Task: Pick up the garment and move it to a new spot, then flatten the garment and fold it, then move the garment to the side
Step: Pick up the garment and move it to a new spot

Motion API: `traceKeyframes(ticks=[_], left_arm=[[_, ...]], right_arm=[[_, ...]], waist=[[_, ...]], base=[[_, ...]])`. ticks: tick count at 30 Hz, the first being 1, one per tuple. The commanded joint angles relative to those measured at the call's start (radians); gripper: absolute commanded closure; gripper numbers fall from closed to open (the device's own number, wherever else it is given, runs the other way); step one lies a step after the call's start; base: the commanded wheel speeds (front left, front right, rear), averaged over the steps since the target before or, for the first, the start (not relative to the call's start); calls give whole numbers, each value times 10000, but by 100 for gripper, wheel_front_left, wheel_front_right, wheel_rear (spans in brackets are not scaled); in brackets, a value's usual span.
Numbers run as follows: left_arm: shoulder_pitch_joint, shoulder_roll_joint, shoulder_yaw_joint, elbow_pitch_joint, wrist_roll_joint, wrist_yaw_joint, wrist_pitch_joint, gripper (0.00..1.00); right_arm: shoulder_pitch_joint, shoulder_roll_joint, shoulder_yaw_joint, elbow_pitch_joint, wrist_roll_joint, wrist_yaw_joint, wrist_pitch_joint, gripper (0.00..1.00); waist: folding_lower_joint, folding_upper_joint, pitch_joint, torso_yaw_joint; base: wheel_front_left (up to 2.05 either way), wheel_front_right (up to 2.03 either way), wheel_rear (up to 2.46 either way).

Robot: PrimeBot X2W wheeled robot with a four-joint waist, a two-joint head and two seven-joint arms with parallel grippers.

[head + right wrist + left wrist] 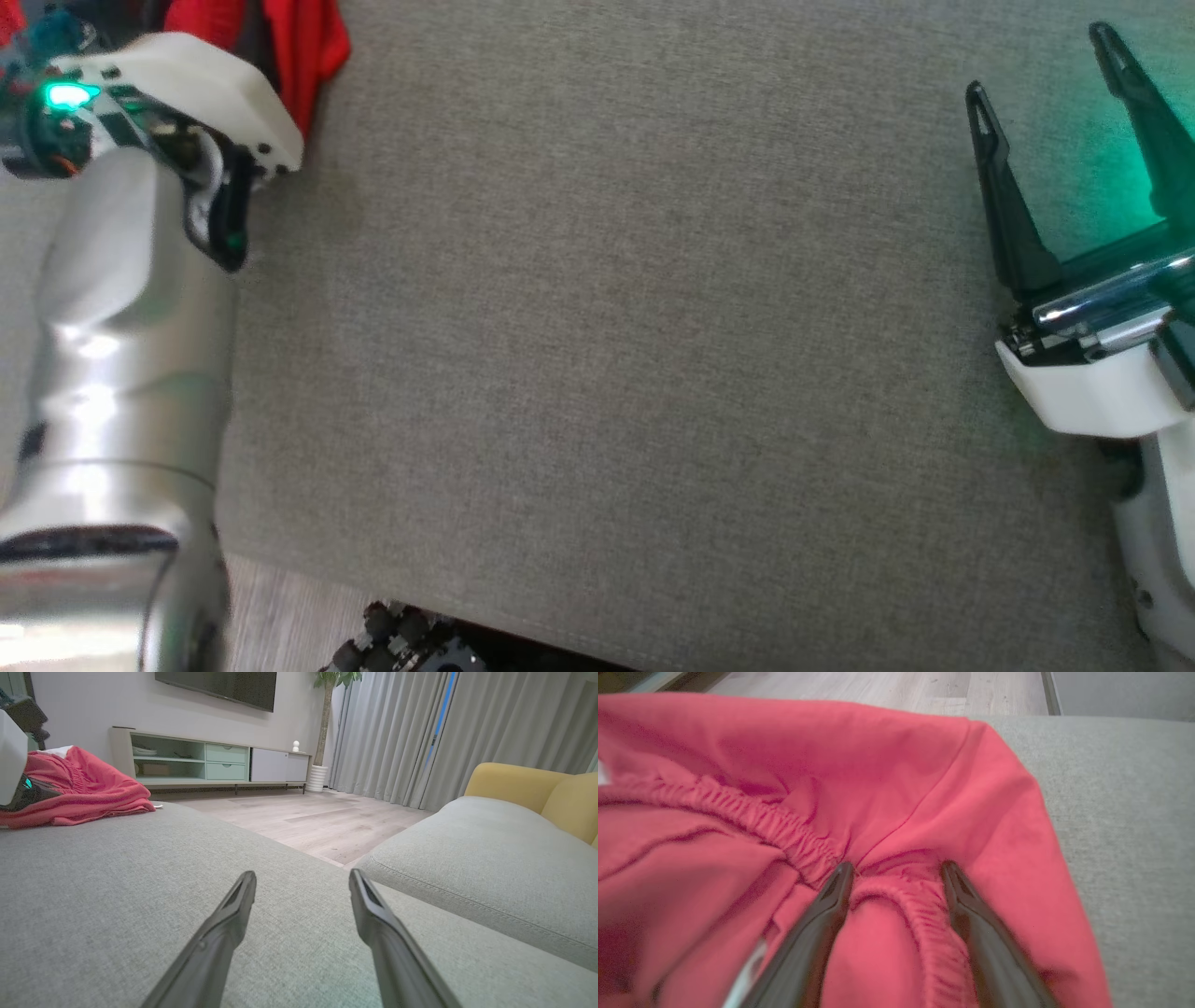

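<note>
A heap of red cloth [308,47] lies at the far left corner of the grey cushion; from the right wrist it shows as a low red heap [88,793] with a white bit on top. Close up, the red cloth [878,774] has a gathered elastic band. No number print or white panels show, so I cannot tell whether this is the jersey. My left gripper [896,870] is open, both tips pressed into the cloth with a ridge of the elastic band between them. My right gripper [1038,63] hovers open and empty over bare cushion at the right, also seen as right gripper [302,877].
The grey cushion [607,327] spreads wide between the arms. Its front edge meets wood floor [280,597] by the dark robot base [401,644]. A second grey cushion [467,858], a yellow chair [537,788] and a TV cabinet [210,760] stand beyond.
</note>
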Motion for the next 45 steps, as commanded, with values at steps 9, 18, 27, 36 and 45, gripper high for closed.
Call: traceKeyframes(ticks=[9, 18, 27, 36, 45], left_arm=[[-667, 1069, -73, 817, 107, 71, -654, 100], [-1396, 1668, -607, -61, 676, 178, -1526, 100], [-1544, 1970, -1243, -2632, 597, 2, -485, 100], [-906, 1866, -1947, -5270, -285, -61, 939, 100], [483, 1335, -3450, -6932, -1307, -70, 2044, 100]], right_arm=[[182, 165, -114, 456, 5, -9, 81, 0], [90, 1108, 107, 856, 164, -9, 81, 0], [180, 2300, 458, 1127, 513, -9, 81, 0], [453, 2634, 499, 1014, 924, -9, 81, 0], [1149, 2647, 320, 681, 1928, -9, 81, 0]], waist=[[1, 0, -45, -321], [1, 0, -1373, -906], [1, 0, -3059, -2213], [1, 0, -4069, -3954], [1, 0, -4563, -5659]], base=[[0, 0, 0], [0, 0, 0], [0, 0, 0], [0, 0, 0], [0, 0, 0]])
